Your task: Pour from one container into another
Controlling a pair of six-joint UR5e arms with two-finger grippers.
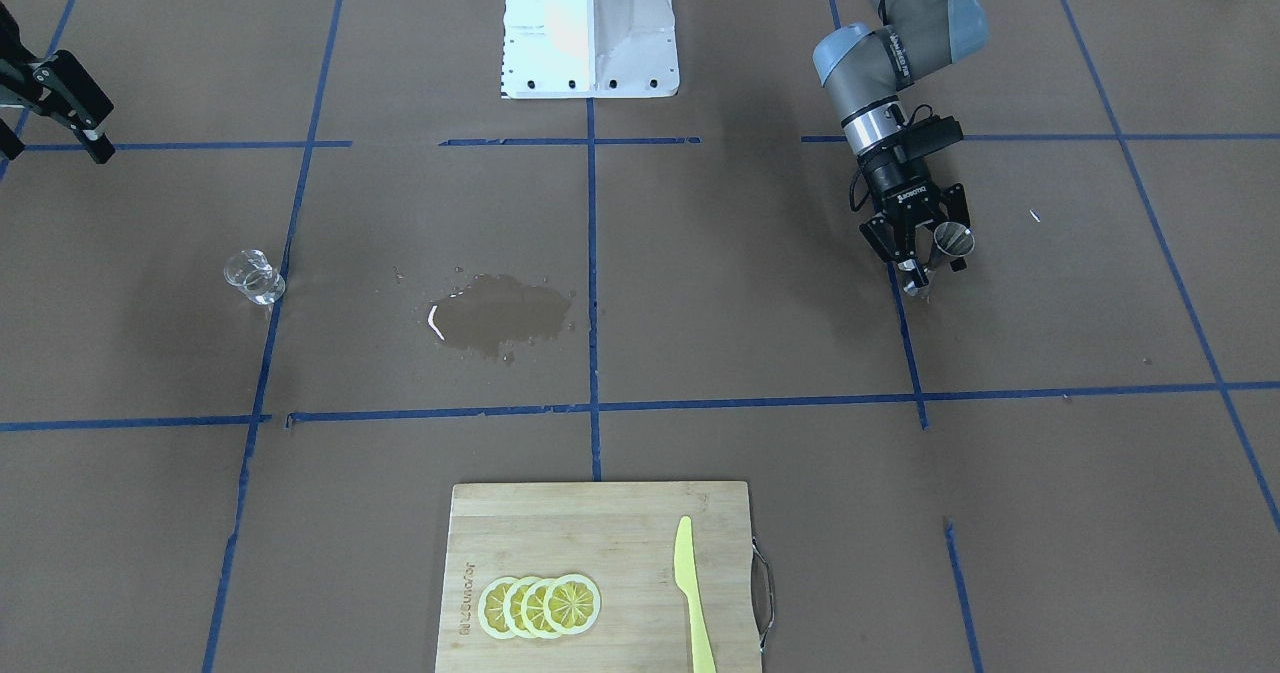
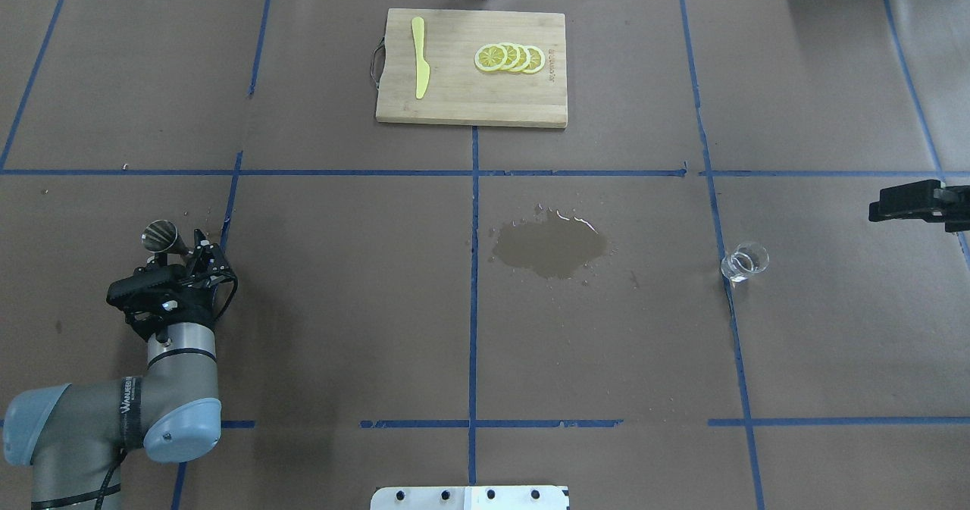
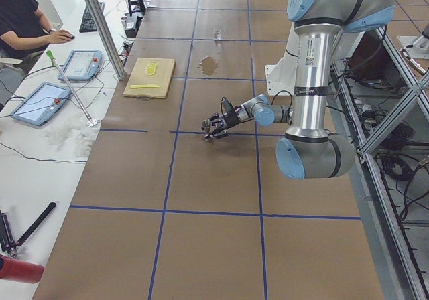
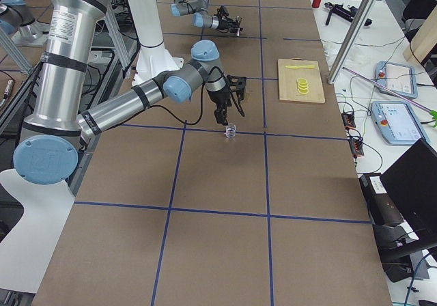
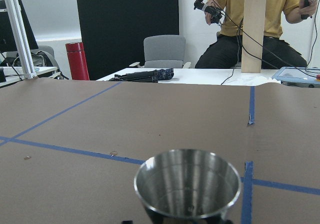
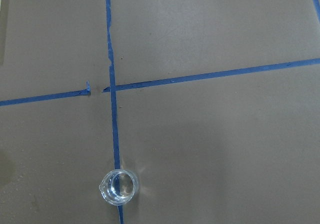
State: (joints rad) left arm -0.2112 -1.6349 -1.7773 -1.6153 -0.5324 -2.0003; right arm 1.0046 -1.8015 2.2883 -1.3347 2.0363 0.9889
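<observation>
Jigger (image 1: pixel 952 241) in left tool (image 1: pixel 930 259) — long axis upright, not leaning.

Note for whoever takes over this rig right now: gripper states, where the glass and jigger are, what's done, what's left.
Left gripper: closing on the steel jigger, upright on the table; its cup looks nearly empty in the left wrist view.
Right gripper: holds nothing, away from the glass; open.
Glass tumbler: upright on a tape line, contents unclear.
Done: jigger reached; wet patch mid-table.
Left: grasp tumbler, pour into jigger.
</observation>
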